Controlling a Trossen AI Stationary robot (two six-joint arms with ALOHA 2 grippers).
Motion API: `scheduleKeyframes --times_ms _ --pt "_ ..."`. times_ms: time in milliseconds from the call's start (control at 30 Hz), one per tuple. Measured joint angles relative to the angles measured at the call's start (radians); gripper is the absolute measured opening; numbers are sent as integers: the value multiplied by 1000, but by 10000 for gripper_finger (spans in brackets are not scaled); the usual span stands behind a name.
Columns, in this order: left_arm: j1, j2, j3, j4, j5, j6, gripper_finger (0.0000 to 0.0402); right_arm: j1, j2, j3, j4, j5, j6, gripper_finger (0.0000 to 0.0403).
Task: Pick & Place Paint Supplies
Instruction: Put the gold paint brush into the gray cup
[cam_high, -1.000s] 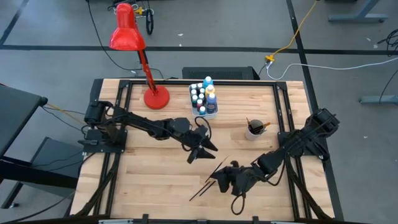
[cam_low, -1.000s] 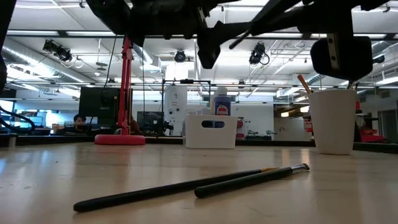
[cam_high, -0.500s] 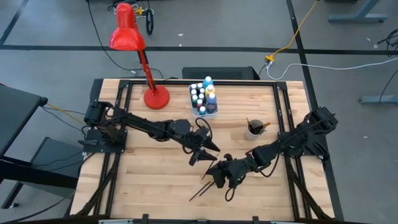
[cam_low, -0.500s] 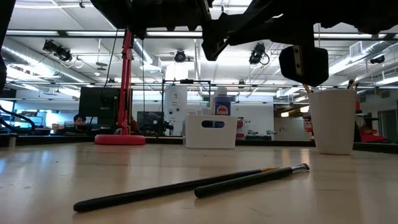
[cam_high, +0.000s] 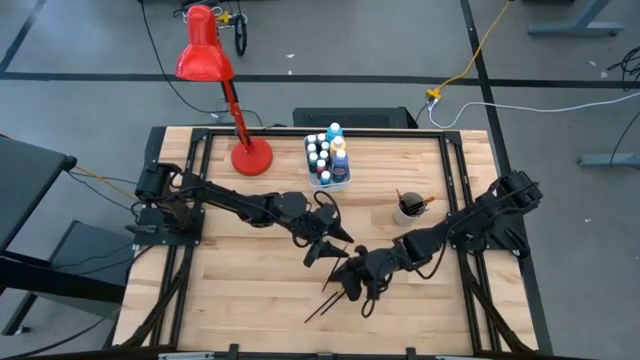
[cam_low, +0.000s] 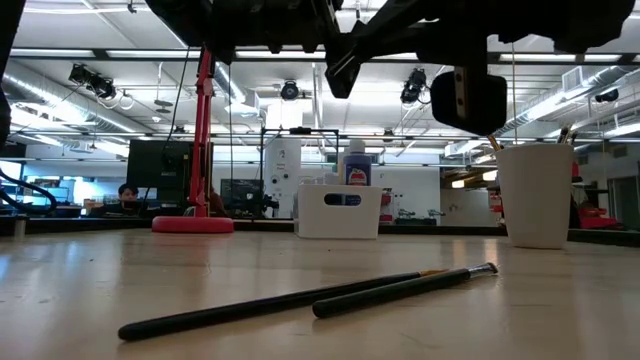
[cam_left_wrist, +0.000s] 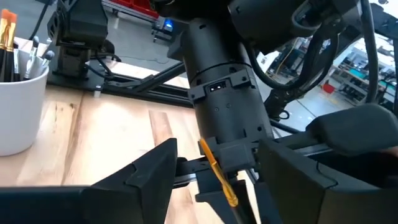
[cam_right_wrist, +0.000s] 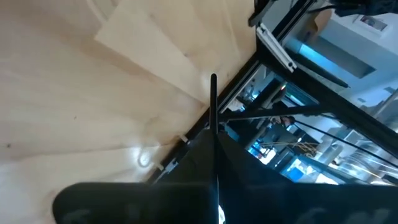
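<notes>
Just beyond the open left gripper (cam_high: 328, 248), over the middle of the wooden table (cam_high: 250, 300), the right arm reaches in from the table's right side and has moved only a little over the last second; its right gripper (cam_high: 347, 283) now sits close in front of the left one, nearly nose to nose, and a second ago the two were already close; in the same second the left jaws spread to their widest and stopped there; this reads as a handover being set up, the receiving hand ready and the giving hand arriving.

Far behind both grippers stand the red desk lamp (cam_high: 205, 58), the white tub (cam_high: 330, 172) crowded with white-capped paint bottles (cam_high: 335, 150), and, off to the right gripper's rear, a white cup (cam_high: 408, 210) with brushes already in it.

The right gripper is clamped tight on a held paintbrush (cam_right_wrist: 213, 124), which sticks out past its fingers; in the left wrist view the brush's orange part (cam_left_wrist: 219, 177) points into the gap between the left fingers (cam_left_wrist: 155, 168), which touch nothing and hold nothing.

Below the two grippers, two loose paintbrushes (cam_low: 400, 287) lie side by side on the wood, untouched; so the brush passing is only partly done, and the left jaws have yet to close on the offered handle.
</notes>
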Motion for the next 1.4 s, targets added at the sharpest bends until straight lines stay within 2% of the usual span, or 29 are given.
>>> scheduleKeyframes --times_ms 67,167,433,567,767,900,967,1200,1300,1400 --pt "0 0 0 1 0 0 223 0 0 0 -5 -7 13 4" --pt "0 0 0 0 0 0 185 0 0 0 -6 -9 31 4" --pt "0 0 0 1 -2 -5 22 0 0 0 -11 -8 33 4" --pt "0 0 0 3 -5 -21 18 0 0 0 -9 -7 68 10" --pt "2 0 0 1 -3 -27 8 19 0 0 29 -6 299 32" --pt "5 0 0 0 -8 -27 10 39 0 0 33 4 364 46" --pt "11 0 0 0 -22 -24 10 54 0 0 34 55 393 51" --pt "45 0 0 0 -23 -24 8 106 0 0 29 366 569 61" --pt "64 0 0 0 -33 3 7 120 0 0 0 537 635 62" --pt "81 0 0 5 -60 53 7 130 0 0 -64 772 686 61"
